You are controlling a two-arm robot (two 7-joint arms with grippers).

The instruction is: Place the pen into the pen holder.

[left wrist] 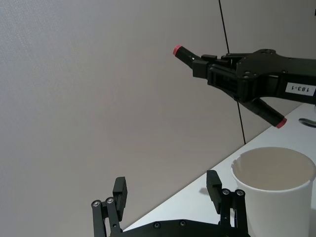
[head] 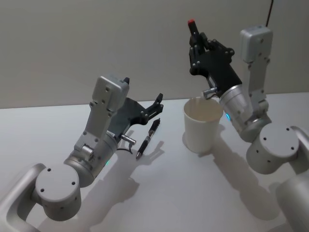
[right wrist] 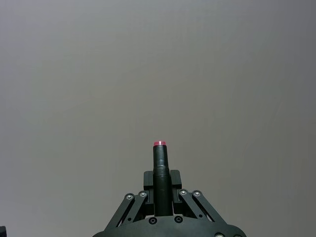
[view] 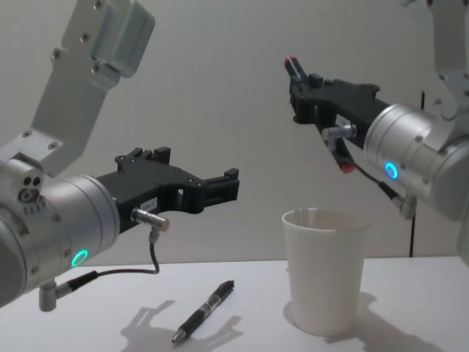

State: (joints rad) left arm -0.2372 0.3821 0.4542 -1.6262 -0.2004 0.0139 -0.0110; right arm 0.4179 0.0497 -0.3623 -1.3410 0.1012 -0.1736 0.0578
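Plain grey wall stands at the back, and a flat white table lies under both of my arms. In the head view I start at 9 o'clock. My left gripper hangs in the air there, above the table, with its two black fingers spread wide. Just under it, a slim black pen with a silver tip lies flat on the table. Its tip points to 7 o'clock and its back end points to 1 o'clock. The left gripper is not touching it.

At 3 o'clock from that pen stands the pen holder, a plain white paper cup with a rolled rim. It is upright on the table with its mouth up, near the pen but apart from it.

At 12 o'clock from the cup, up in the air, is my right gripper. Its fingers are squeezed tight on a second pen, a black pen with red ends. One red end sticks out past the fingertips and points to 11 o'clock. In the chest view, the other red end hangs at 5 o'clock from the gripper, above the cup's rim and not touching it.
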